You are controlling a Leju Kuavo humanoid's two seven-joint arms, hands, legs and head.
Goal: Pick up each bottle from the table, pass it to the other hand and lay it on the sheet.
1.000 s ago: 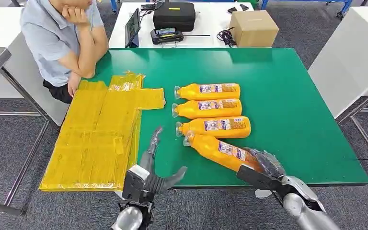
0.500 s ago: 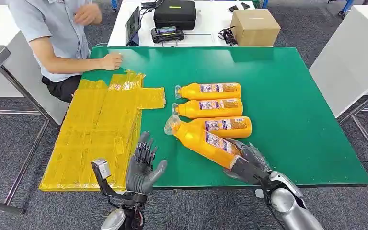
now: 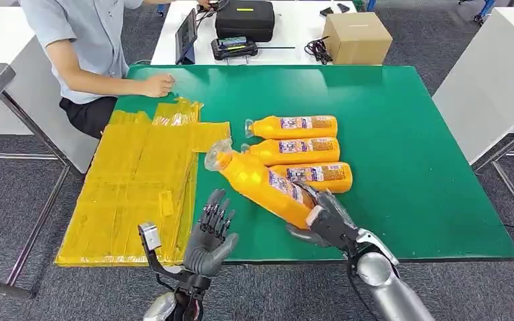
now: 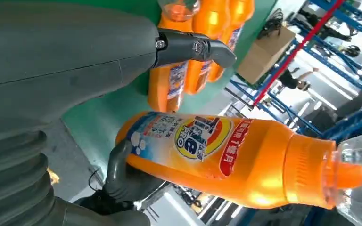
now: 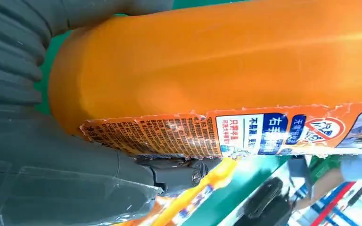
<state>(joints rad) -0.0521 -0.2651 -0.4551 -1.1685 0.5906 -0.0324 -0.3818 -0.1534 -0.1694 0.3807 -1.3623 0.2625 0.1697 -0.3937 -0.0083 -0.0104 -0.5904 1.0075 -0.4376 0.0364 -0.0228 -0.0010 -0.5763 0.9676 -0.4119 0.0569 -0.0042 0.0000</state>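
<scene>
handover step: first bottle lifted, left hand waiting

nearest: left hand [image 3: 211,235] raised at the table's near edge, palm up toward the table, fingers spread wide, holding nothing. in the left wrist view its thumb [image 4: 193,47] stands apart from the bottle; no contact.

right hand [image 3: 326,221] grips the base end of one bottle [image 3: 261,182], fingers wrapped round the body at the label. the bottle is off the table [image 3: 401,134], tilted, cap end up and pointing toward the sheet [image 3: 134,187]. right wrist view shows the base seated against the palm.

beyond: three bottles [image 3: 294,127] lie side by side on the green top, caps toward the sheet. the sheet lies flat on the left part of the table, nothing on it. a person [image 3: 87,47] sits at the far left corner, one hand resting on the table edge near the sheet.

judgement: pick-up done for bottle one; transfer not yet made. next move calls for bringing the bottle's free middle or neck into the left palm, closing the left fingers fully before the right lets go. risk: smooth, heavy body may slip if release comes early.
</scene>
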